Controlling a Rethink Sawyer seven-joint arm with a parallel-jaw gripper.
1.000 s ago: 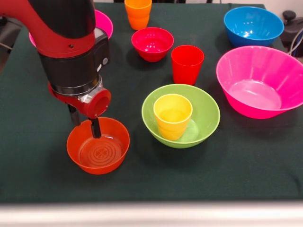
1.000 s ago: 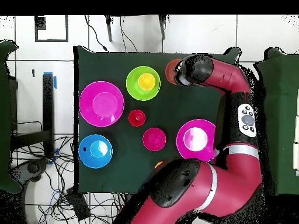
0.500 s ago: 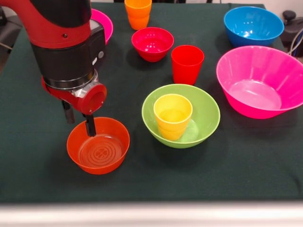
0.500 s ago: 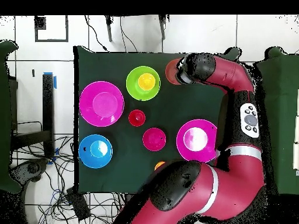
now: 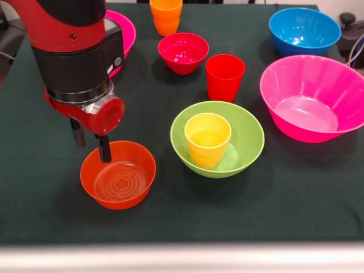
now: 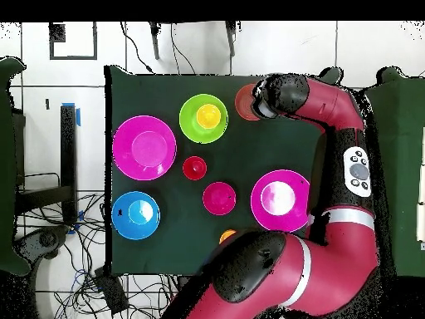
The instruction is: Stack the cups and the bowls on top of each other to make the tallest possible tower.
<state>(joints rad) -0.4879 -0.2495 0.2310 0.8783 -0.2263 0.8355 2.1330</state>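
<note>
Here, the red and black arm's gripper [image 5: 89, 144] hangs over the small glossy orange plastic bowl [image 5: 118, 175], fingers spread either side of its left rim — gripping nothing. Beside it (well apart) a yellow plastic cup [image 5: 207, 139] stands upright inside the lime-green bowl [image 5: 247, 136].

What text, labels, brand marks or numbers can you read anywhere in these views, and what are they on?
None: no readable text in either view.
Orange bowl: raised concentric rings with a small moulded mark at the centre of its bottom, too small to read.
Arm's control pad: grey buttons, any symbols too small to read.
Cups, the other bowls and the dark green table cover: plain, no markings visible.
</note>
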